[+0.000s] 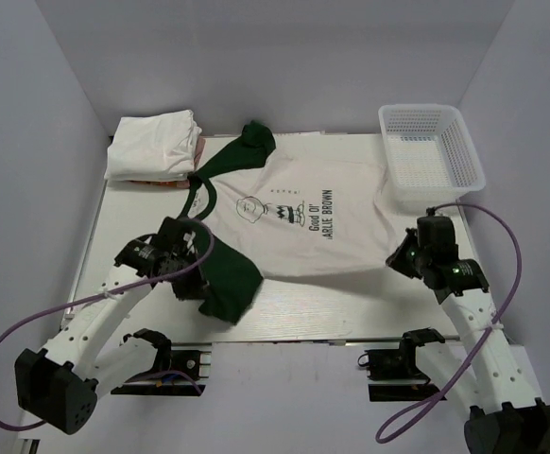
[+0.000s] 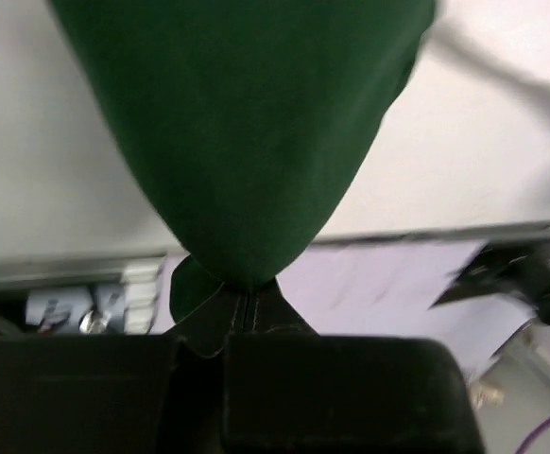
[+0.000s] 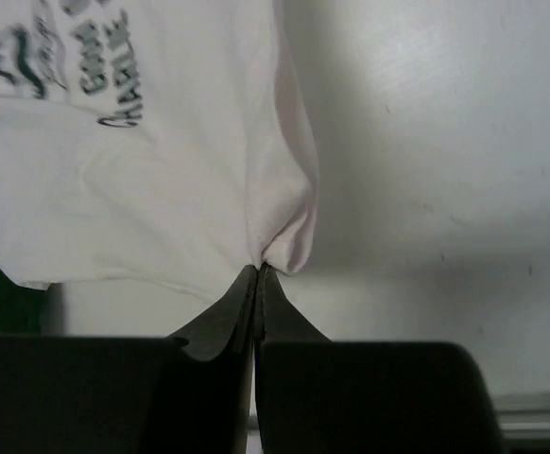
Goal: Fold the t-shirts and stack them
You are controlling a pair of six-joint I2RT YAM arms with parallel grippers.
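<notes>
A cream-white t-shirt [image 1: 303,222] with dark green sleeves, a cartoon face and black lettering lies spread across the table's middle. My left gripper [image 1: 202,281] is shut on its near green sleeve [image 1: 231,284], which fills the left wrist view [image 2: 247,123] and hangs from the fingertips. My right gripper [image 1: 400,257] is shut on the shirt's cream hem corner [image 3: 284,241], pinched into a small pucker. A stack of folded white t-shirts [image 1: 154,144], with an orange-pink one under it, sits at the back left.
A white plastic lattice basket [image 1: 431,151] stands at the back right corner. The table's near edge [image 1: 303,336] runs just in front of both grippers. Purple cables loop beside each arm.
</notes>
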